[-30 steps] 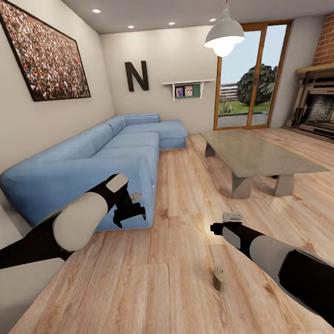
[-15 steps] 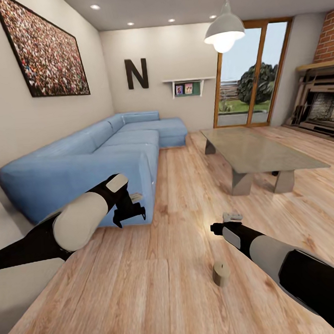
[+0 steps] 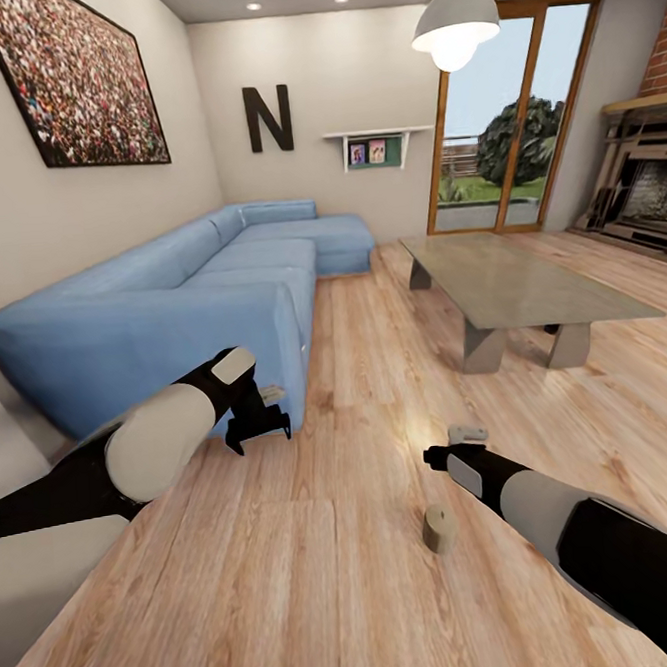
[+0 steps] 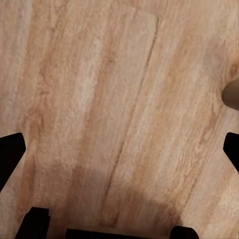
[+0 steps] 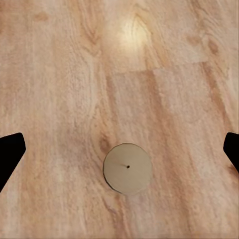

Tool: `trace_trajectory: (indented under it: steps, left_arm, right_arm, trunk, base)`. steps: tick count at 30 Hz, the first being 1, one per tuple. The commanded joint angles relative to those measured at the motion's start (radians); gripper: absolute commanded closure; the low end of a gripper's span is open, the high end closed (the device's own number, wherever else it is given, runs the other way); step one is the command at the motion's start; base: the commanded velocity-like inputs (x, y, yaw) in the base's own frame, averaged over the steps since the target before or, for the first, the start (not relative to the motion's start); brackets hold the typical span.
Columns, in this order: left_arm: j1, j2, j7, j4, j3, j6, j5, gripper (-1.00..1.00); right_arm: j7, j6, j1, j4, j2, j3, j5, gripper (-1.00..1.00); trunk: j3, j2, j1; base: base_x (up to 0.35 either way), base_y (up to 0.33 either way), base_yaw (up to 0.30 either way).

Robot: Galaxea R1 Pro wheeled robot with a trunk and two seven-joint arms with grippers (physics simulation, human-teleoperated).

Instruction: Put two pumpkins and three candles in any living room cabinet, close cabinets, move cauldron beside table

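Right pincer (image 3: 454, 442) hung wide open and empty over the floor (image 3: 293, 577), and I saw the candle (image 3: 440, 529) standing upright almost straight beneath it, wick up. Left pincer (image 3: 263, 419), also open, sat farther off by the sofa (image 3: 172, 316), so I judged the right arm nearer.

Bare floor (image 5: 164, 45) around candle (image 5: 127, 168) — unobstructed

Matt beige candle (image 5: 127, 169) on glossy, grained wood floor (image 3: 322, 575)
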Motion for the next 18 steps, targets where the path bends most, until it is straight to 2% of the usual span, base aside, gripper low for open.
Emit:
trace_trajectory:
  steps: [1, 3, 18]
  left_arm:
    - [0.0, -0.001, 0.01, -0.002, 0.002, 0.002, 0.009, -1.0]
    - [0.0, -0.002, 0.01, -0.002, 0.003, 0.002, 0.009, -1.0]
    - [0.0, 0.002, 0.01, -0.002, 0.003, 0.002, 0.009, -1.0]
  right_arm:
    - [-0.006, 0.001, -0.001, -0.001, -0.002, 0.007, -0.005, -1.0]
    - [-0.006, -0.028, -0.001, 0.003, -0.011, 0.004, -0.005, -1.0]
    - [-0.005, -0.035, -0.001, 0.003, -0.011, 0.004, -0.005, -1.0]
  trunk:
    - [-0.005, -0.001, 0.0]
    - [-0.013, -0.001, 0.001]
    - [-0.071, -0.005, 0.008]
  base:
    - [0.0, 0.0, 0.0]
    - [0.0, 0.0, 0.0]
    - [0.0, 0.0, 0.0]
